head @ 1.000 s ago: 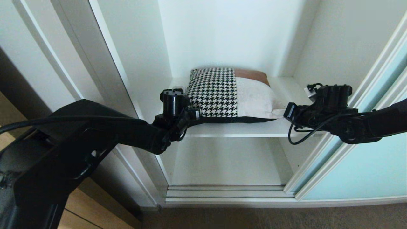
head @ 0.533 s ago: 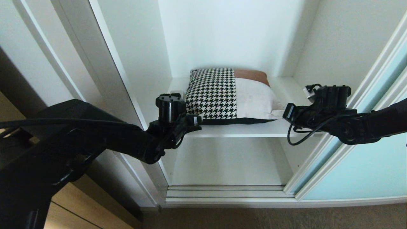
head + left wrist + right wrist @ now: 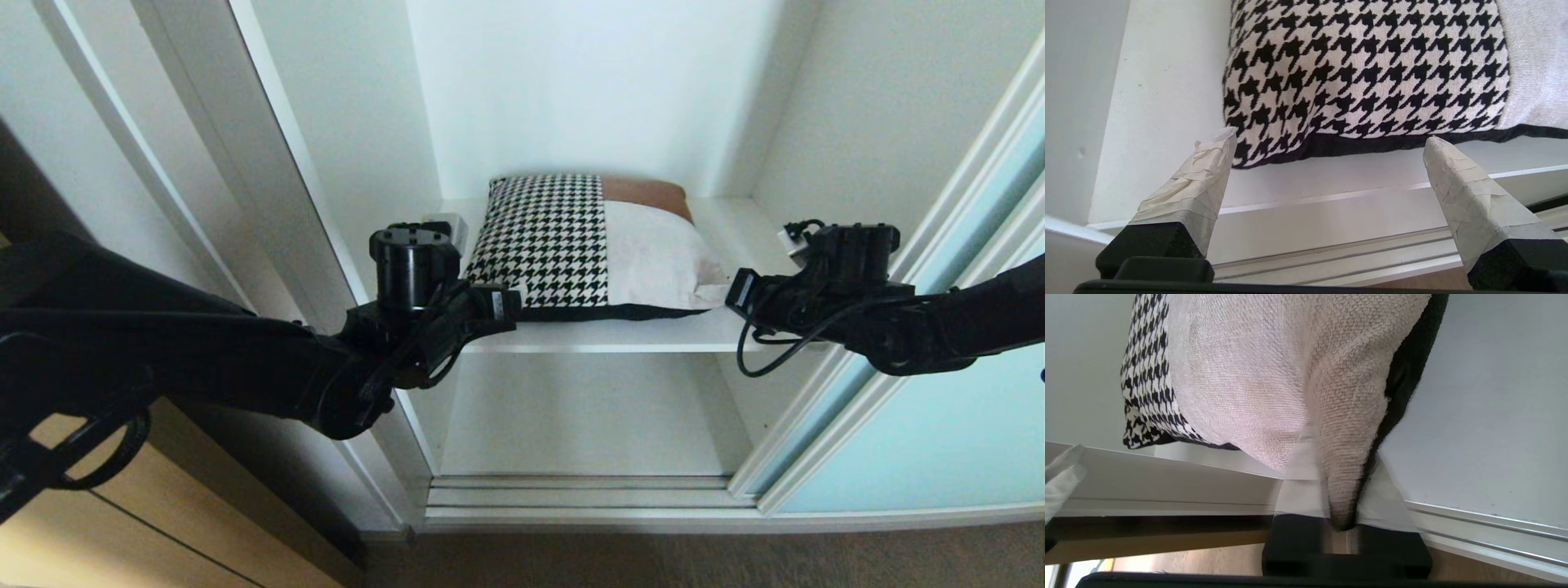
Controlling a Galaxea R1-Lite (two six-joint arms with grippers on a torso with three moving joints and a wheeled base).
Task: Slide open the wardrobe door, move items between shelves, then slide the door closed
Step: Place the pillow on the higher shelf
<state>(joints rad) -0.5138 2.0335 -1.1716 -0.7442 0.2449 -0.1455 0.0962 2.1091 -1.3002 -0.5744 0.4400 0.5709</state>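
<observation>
Head view: one cushion (image 3: 588, 245); left hand (image 3: 1331, 147) spread, right hand (image 3: 1341, 498) pinching its corner.

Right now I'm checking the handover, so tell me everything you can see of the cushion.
The cushion is square and soft: woven houndstooth on one half, a brown patch behind a cream one on the other, black edging in front. It lies flat on the upper white shelf. The right end effector pinches its cream front corner; the left end effector stands open just off the houndstooth corner.
</observation>
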